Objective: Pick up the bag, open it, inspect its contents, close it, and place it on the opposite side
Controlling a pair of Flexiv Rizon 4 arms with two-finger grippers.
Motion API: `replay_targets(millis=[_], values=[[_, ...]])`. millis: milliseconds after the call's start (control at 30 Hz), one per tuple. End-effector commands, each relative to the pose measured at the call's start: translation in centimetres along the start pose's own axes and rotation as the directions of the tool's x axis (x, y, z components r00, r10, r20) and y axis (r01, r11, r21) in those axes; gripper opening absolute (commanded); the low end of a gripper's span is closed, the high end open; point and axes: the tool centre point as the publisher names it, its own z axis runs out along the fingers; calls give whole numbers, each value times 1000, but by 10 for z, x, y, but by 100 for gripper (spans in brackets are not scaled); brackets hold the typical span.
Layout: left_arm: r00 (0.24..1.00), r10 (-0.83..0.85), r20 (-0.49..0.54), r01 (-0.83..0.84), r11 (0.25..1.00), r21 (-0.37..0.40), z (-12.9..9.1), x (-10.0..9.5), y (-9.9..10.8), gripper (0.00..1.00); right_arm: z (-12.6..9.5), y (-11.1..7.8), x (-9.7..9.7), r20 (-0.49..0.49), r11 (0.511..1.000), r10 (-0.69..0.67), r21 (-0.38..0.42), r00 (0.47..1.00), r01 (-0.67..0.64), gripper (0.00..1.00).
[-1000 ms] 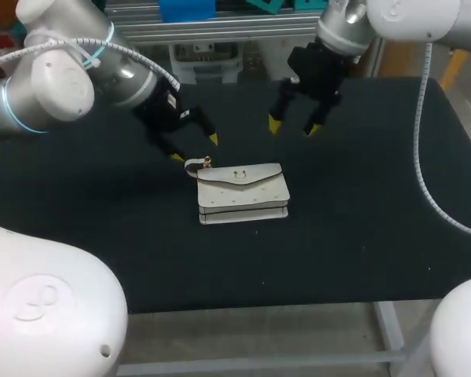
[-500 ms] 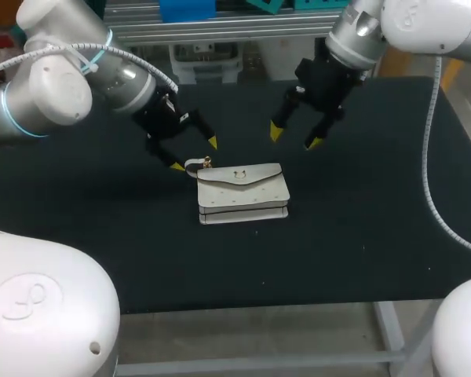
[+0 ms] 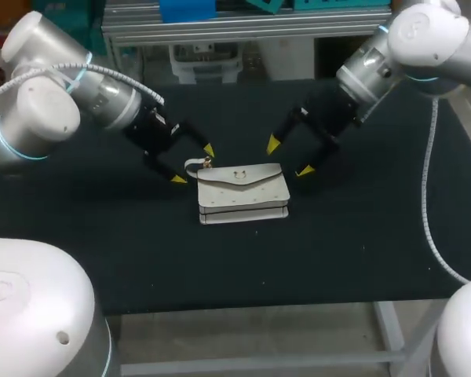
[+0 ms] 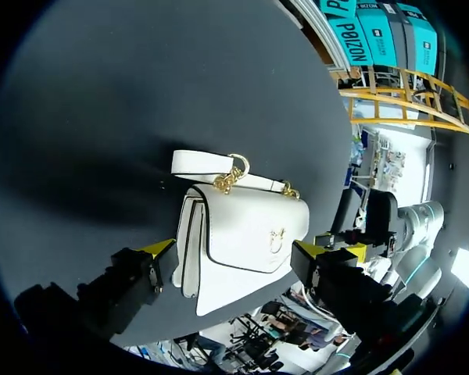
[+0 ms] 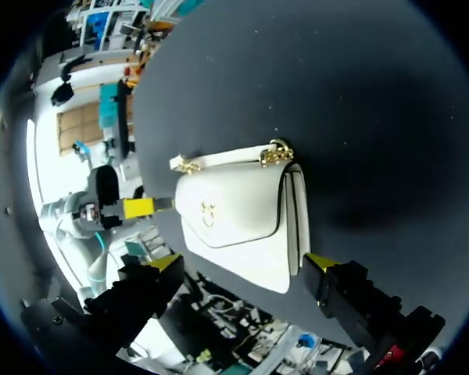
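1. Both of our grippers have come down toward the white handbag (image 3: 243, 192). The right gripper (image 3: 289, 157) dropped from well above to just beside the bag's right end. The left gripper (image 3: 193, 164) sank a little at the left end. The handbag itself has not shifted.
2. We see the handbag lying on the black table (image 3: 361, 236), flap face up and closed, between our two grippers.
3. It is a small envelope-style bag with a pointed flap and a gold clasp (image 4: 277, 237) near the flap's tip. A short white strap (image 4: 211, 164) is joined to it by gold chain links (image 4: 233, 178).
4. Our left gripper is released, its fingers spread wide. The strap's end lies between them, ungrasped.
5. Our right gripper is likewise spread wide and holds nothing, with the handbag just ahead of its fingers.
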Motion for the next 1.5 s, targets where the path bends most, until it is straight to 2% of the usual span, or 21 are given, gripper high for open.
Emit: replay_targets(millis=[33,167,300,467,567,600,800,833,867,933,1100,1200,1267,1300,1333,1367,1400,1500], values=[[995,2,-101,-5,999,-35,10,-6,-8,100,12,10,-6,-21,999,15,29,1000,-14,100],[988,15,-151,-24,998,-58,17,-5,-9,98,17,12,-12,-50,999,44,-20,998,-45,100],[985,29,-169,-39,998,-55,24,-2,-13,91,20,20,-11,-65,998,15,-63,998,-20,100],[983,31,-183,-44,997,-66,28,-1,-15,81,24,29,-16,-92,997,13,-70,996,-20,100],[982,22,-186,-36,997,-68,29,-3,-14,71,28,30,-16,-98,998,18,-64,995,-25,99],[982,22,-187,-35,997,-67,28,-4,-13,71,29,29,-15,-99,998,18,-64,995,-25,100],[979,20,-205,-36,997,-74,29,-9,-1,68,37,24,-16,-97,997,21,-67,995,-28,84],[977,17,-212,-35,996,-78,29,-9,1,66,38,24,-16,-96,997,22,-69,995,-28,76],[977,19,-214,-36,996,-77,30,-10,3,64,39,23,-16,-97,997,21,-73,995,-28,72],[975,19,-220,-37,996,-78,31,-9,6,48,39,20,-14,-96,996,15,-83,995,-24,67],[975,29,-219,-48,996,-80,35,-6,7,47,40,18,-12,-94,996,5,-89,996,-13,65],[975,31,-222,-51,995,-86,37,-5,6,45,42,20,-13,-95,996,5,-91,995,-14,60],[974,35,-223,-58,994,-93,41,-4,6,43,45,22,-15,-96,996,7,-91,995,-16,51],[976,36,-215,-58,994,-95,43,-3,6,37,47,23,-16,-93,996,10,-86,996,-18,41],[977,35,-209,-57,994,-98,45,-3,5,29,49,24,-16,-91,996,10,-83,996,-17,20],[979,35,-200,-56,994,-99,47,-3,5,6,50,24,-17,-90,997,9,-80,996,-16,0],[981,36,-193,-55,994,-97,49,-4,4,0,51,25,-18,-87,997,8,-77,996,-15,0],[983,31,-182,-49,994,-94,52,-6,0,0,53,25,-22,-88,997,3,-77,996,-10,0]])
